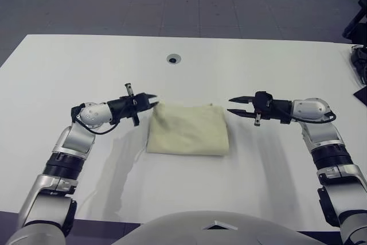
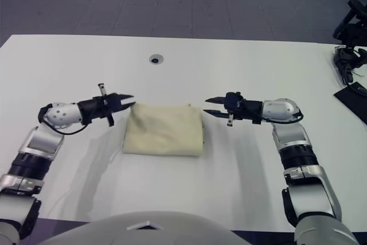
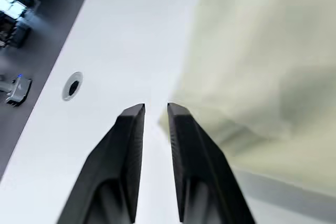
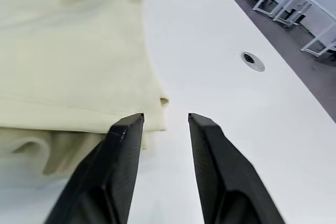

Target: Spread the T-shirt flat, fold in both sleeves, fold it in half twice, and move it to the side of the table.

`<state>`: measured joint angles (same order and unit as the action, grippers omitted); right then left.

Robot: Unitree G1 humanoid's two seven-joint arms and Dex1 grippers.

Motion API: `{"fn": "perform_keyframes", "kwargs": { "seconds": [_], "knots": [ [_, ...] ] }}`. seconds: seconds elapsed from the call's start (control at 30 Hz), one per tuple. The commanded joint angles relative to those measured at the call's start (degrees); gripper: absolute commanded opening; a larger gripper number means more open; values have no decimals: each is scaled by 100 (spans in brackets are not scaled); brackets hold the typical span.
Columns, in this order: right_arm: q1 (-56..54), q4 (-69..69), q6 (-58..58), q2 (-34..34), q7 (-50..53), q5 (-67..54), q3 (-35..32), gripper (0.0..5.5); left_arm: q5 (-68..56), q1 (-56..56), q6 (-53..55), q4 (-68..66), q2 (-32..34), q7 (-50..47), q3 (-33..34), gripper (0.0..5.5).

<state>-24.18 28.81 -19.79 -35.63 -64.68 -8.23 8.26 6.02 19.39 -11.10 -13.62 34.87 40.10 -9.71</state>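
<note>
Left eye view: folded T-shirt [image 1: 186, 129] sits between my left gripper [image 1: 152, 100], barely parted, and right gripper [image 1: 231, 106], spread wider, both empty. Pinching one layer could unfold it.

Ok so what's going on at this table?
A two-armed robot is working on a pale yellow T-shirt, which lies folded into a compact rectangle on the white table. The left end effector sits at its far left corner, the right end effector just off its far right corner; both are open, holding nothing.
</note>
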Motion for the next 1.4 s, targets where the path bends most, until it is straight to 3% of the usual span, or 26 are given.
{"fn": "perform_keyframes", "kwargs": {
  "seconds": [0.03, 0.17, 0.3, 0.43, 0.67, 0.77, 0.93, 1.03, 1.1, 1.17, 1.27, 1.4],
  "knots": [
    [-106, 225, -226, 37, 141, 213, -18, 227, 82, 65, -8, -161, -283, -531, 163, 165],
    [14, -302, -254, 201, 178, 45, -28, 291, 192, -127, -52, -142, -325, -823, 217, 232],
    [131, -1331, -38, 591, 281, -34, 260, 356, -4, -122, 59, 88, -414, -1563, 825, 300],
    [-103, -1428, -221, 898, 522, 916, 970, 422, -427, 32, 523, 512, -856, -2533, 1625, 368],
    [-1316, 200, -1276, 1463, 1792, 3223, 2132, 540, -131, -268, 625, 1159, -1124, -2799, 1364, 495],
    [-1652, 933, -1509, 1622, 2304, 3698, 2370, 540, -96, -358, 675, 1258, -1211, -2832, 1300, 537],
    [-1793, 1723, -1674, 1262, 2730, 4104, 2564, 540, -98, -355, 770, 1314, -1280, -2846, 1239, 537],
    [-1548, 1927, -1506, 911, 2711, 3730, 2237, 540, -80, -387, 813, 1365, -1243, -2845, 1276, 537],
    [-1297, 1943, -983, 800, 2692, 3018, 1606, 540, -38, -431, 834, 1396, -1208, -2868, 1311, 537],
    [-931, 1747, -160, 572, 2576, 2172, 827, 540, -150, -459, 923, 1454, -1216, -2838, 1411, 537],
    [-211, 898, 2041, 336, 2908, 1096, -423, 540, -511, -502, 1144, 1755, -1306, -2698, 1553, 537],
    [937, -348, 3868, 286, 4013, 756, -1553, 540, -432, -583, 1229, 2049, -1237, -2715, 1533, 537]
  ]
}}
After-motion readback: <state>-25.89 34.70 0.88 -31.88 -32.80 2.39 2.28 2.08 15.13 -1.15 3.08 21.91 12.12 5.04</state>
